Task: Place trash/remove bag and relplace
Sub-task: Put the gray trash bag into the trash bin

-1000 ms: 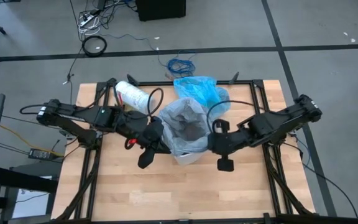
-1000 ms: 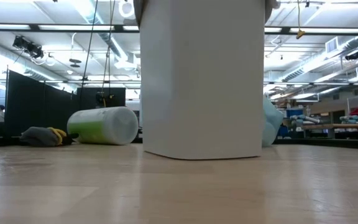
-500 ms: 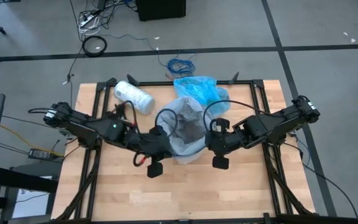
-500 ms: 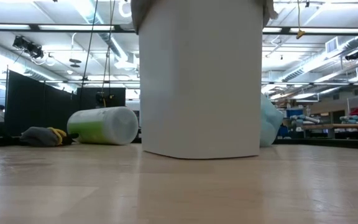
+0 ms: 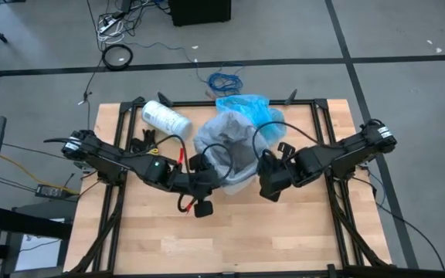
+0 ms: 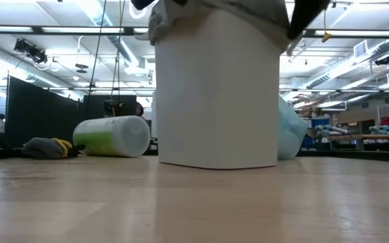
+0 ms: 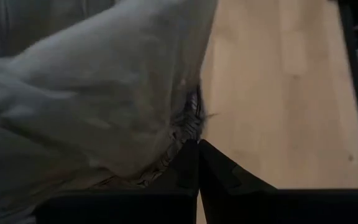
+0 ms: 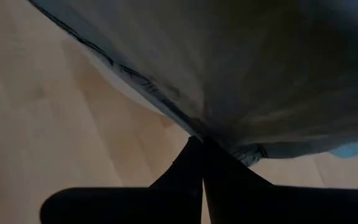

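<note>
1. The grey bag (image 5: pixel 226 143) is draped over the mouth of the white bin (image 6: pixel 218 88), which stands near the middle of the worktop (image 5: pixel 230 232).
2. The left claw (image 7: pixel 197 163) is pinched fully together on the bag's edge at the bin's left side.
3. The right claw (image 8: pixel 202 163) is likewise clamped tight on the bag's edge at the bin's right side.
4. A light-blue bag (image 5: pixel 246 110) lies just behind the bin.
5. A white roll (image 5: pixel 165 118) lies on its side at the back left.
</note>
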